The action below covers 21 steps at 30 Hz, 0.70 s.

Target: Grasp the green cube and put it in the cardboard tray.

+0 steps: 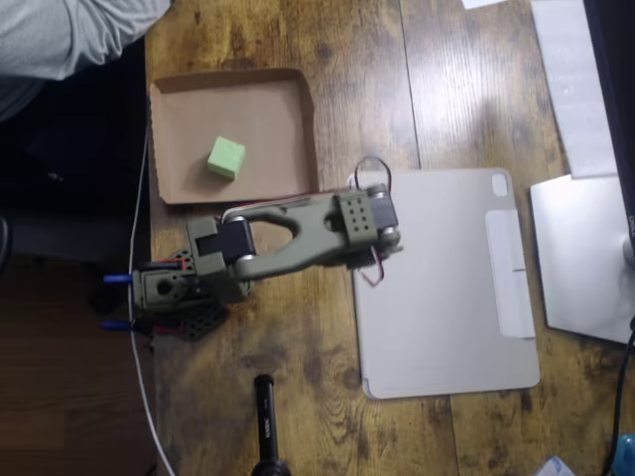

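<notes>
The green cube [226, 157] lies inside the cardboard tray [288, 109], left of the tray's middle and slightly turned. Nothing touches it. My olive-green arm [298, 233] reaches from its base [164, 290] at the table's left edge towards the right, just below the tray's near wall. Its far end [365, 216] hangs over the left edge of the grey tablet case, well to the right of the cube and apart from it. From above the arm's own body covers the fingers, so whether the gripper is open or shut cannot be told.
A flat grey tablet case [446, 283] covers the table right of the arm. A silver device [585, 258] and papers [571, 79] lie at the right edge. A black cylinder [266, 426] stands at the bottom. A person's grey sleeve [69, 30] fills the top left corner.
</notes>
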Each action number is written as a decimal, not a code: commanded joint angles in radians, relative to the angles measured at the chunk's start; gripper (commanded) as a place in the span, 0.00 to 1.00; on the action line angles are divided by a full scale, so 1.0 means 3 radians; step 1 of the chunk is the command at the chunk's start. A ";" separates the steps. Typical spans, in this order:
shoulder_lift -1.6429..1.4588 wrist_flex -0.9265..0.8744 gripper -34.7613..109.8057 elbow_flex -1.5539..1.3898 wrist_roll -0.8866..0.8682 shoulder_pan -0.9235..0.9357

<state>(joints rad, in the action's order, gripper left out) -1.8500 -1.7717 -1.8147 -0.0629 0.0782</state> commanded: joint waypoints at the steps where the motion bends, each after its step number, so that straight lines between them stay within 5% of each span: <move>1: 0.0072 -0.0082 0.24 -0.0015 0.0015 -0.0026; 21: 0.0133 0.0015 0.24 -0.0138 -0.0087 -0.0189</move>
<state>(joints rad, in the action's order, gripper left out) -1.7963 -1.7656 -1.8469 -0.0828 0.0261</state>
